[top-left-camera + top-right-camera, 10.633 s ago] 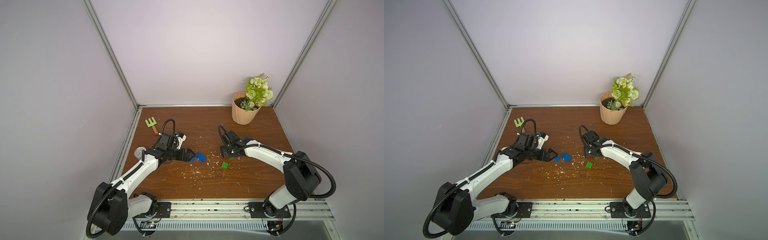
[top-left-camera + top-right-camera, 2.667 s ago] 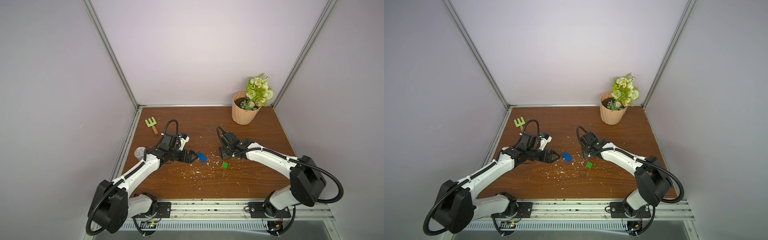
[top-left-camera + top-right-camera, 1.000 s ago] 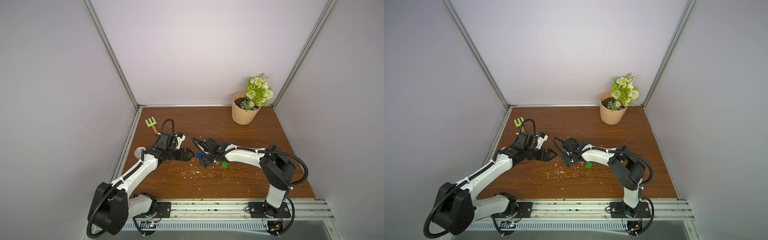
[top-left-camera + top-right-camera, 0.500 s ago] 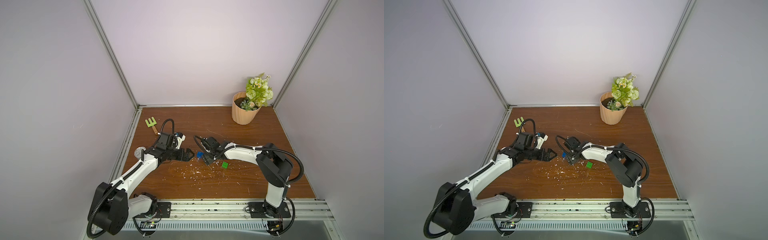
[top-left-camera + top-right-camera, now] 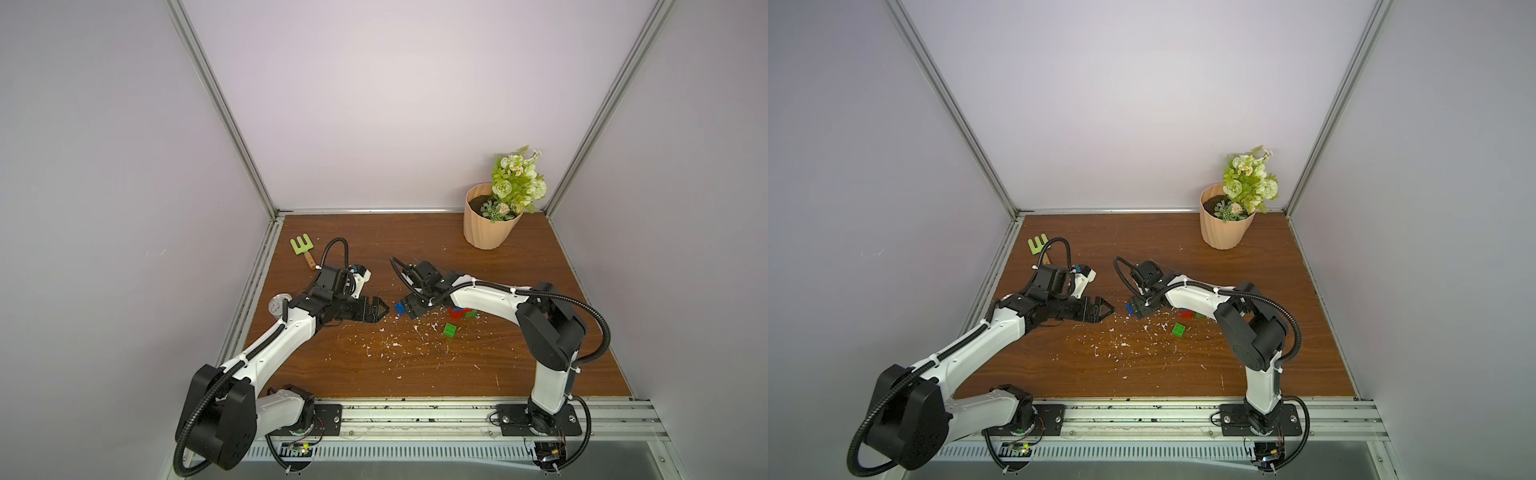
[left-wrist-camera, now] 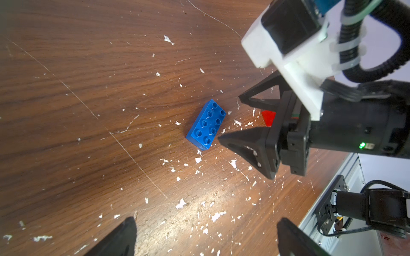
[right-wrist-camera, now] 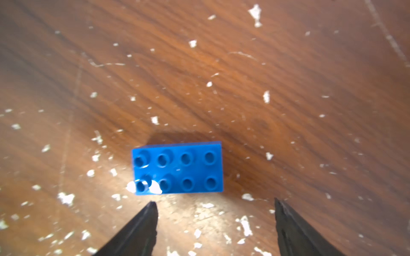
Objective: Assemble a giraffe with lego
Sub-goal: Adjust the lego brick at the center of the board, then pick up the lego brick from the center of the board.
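On the worktop (image 5: 415, 374) no giraffe stands yet and only some of the lego is put together. The right tool (image 7: 214, 206) hangs wide open and empty just short of the oblong blue brick (image 7: 177, 168), which lies flat, studs up, between it and the left tool (image 6: 206, 223), also open and empty. The brick sits off-centre in the right tool's gap, one tip in line with its body, so the tool should probably shift sideways until both tips clear the ends. Then it should lower and close on the walls below the studs. Whether a tip already touches is unclear. Some ten seconds earlier the right tool was over the red brick (image 5: 456, 312) near the square green brick (image 5: 449, 330). It has since swung across, while the left tool has barely moved.
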Controlling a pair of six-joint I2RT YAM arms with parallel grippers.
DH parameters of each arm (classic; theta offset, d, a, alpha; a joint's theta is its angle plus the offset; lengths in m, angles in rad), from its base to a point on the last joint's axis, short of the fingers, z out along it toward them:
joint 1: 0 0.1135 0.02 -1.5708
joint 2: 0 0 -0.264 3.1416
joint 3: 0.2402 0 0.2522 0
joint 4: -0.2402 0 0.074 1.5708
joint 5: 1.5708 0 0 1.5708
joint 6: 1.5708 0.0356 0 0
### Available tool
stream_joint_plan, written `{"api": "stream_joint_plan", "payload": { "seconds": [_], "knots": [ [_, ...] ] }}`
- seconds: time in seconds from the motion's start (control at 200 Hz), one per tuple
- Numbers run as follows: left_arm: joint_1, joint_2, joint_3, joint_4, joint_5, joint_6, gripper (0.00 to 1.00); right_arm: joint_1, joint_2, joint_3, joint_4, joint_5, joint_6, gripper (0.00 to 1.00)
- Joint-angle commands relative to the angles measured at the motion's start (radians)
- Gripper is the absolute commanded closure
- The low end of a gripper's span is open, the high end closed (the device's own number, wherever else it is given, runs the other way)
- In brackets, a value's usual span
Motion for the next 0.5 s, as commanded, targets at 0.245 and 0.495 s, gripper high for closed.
{"api": "stream_joint_plan", "payload": {
  "seconds": [0.245,0.495],
  "knots": [
    [0.008,-0.006,0.007,-0.012,0.009,0.001,0.00,0.026,0.021,0.073,0.001,-0.053,-0.074,0.11],
    [0.008,-0.009,0.007,-0.012,0.009,0.002,0.00,0.034,0.078,0.126,0.002,-0.061,-0.089,0.11]
  ]
}}
